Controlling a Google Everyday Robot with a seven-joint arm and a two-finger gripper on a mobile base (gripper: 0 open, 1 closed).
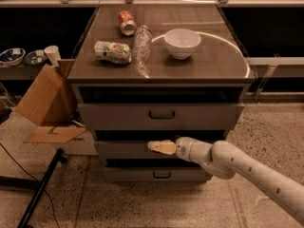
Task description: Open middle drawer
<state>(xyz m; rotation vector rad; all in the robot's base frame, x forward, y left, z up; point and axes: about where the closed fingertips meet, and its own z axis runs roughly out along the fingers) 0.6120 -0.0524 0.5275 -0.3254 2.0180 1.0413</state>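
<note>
little is done: the middle drawer (121,149) is seen shut, its handle apparently hidden just behind the gripper (159,147), whose closure cannot be told; pulling is left.

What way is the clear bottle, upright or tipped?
Tipped: the clear bottle lies on its side on the cabinet top. The end effector is at the middle drawer front.

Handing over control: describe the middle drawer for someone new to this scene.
Find the grey cabinet with a white bowl on top. The middle drawer is second of its three. Unlike the top drawer and bottom drawer, it has the gripper at its front centre.
</note>
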